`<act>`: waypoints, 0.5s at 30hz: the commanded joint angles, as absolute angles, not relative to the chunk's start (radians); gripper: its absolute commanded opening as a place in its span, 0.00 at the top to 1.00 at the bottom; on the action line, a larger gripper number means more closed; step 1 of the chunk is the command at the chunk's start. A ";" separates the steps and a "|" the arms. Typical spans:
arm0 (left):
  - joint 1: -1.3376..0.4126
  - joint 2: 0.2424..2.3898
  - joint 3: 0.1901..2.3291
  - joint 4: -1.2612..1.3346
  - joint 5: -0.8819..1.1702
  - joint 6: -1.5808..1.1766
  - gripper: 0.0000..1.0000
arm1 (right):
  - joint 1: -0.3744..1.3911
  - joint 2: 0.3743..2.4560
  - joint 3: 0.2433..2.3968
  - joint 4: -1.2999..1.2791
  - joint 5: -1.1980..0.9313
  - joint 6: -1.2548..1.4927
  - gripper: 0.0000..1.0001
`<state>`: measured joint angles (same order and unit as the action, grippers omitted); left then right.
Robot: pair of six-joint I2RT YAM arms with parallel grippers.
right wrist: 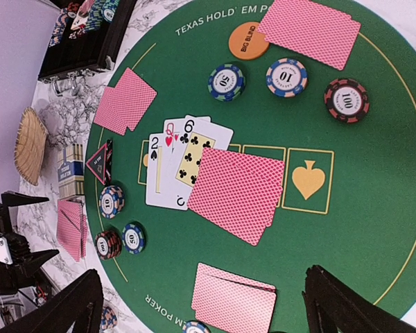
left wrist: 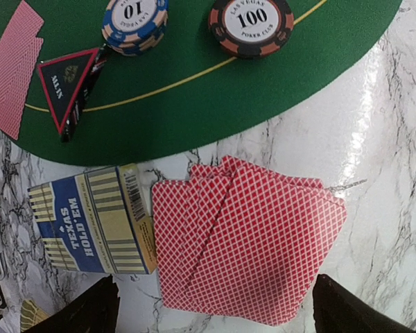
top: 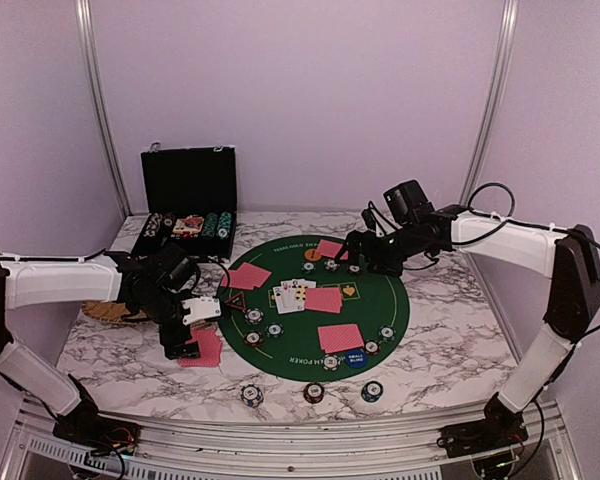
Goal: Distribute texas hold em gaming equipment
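Three poker chips (top: 314, 392) sit just off the green mat (top: 425, 300), likely spare stakes. Left of it, the left end effector (left wrist: 215, 316) hangs open over fanned red-backed cards (left wrist: 246, 246), probably leftover stock; the right end effector (right wrist: 201, 309) gapes above the mat.

a round green mat (top: 380, 300) lies in the middle of the white and grey marble tabletop (top: 450, 335). pale words run round its edge. gold boxes are drawn near its middle, and one has a gold spade in it. a black case (top: 189, 180) stands at the back left with its lid up. a little woven straw tray (right wrist: 29, 144) sits at the left, off the mat. a blue and tan card box (left wrist: 90, 222) that says "texas hold'em" lies flat between the tray and the mat. the walls (top: 300, 100) are pale purple, with a silver pole (top: 98, 100) on each side.
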<state>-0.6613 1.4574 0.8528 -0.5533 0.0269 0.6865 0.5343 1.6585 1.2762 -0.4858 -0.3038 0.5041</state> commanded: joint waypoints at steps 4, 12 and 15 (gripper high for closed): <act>-0.661 1.405 0.916 -0.614 0.059 0.658 0.01 | 0.539 1.617 1.317 -0.506 -0.289 0.493 0.01; -0.607 1.332 0.958 -0.542 -0.082 0.575 0.01 | 0.512 1.525 1.232 -0.448 -0.213 0.476 0.01; -0.549 1.300 0.963 -0.489 -0.138 0.542 0.01 | 0.482 1.486 1.179 -0.410 -0.204 0.483 0.01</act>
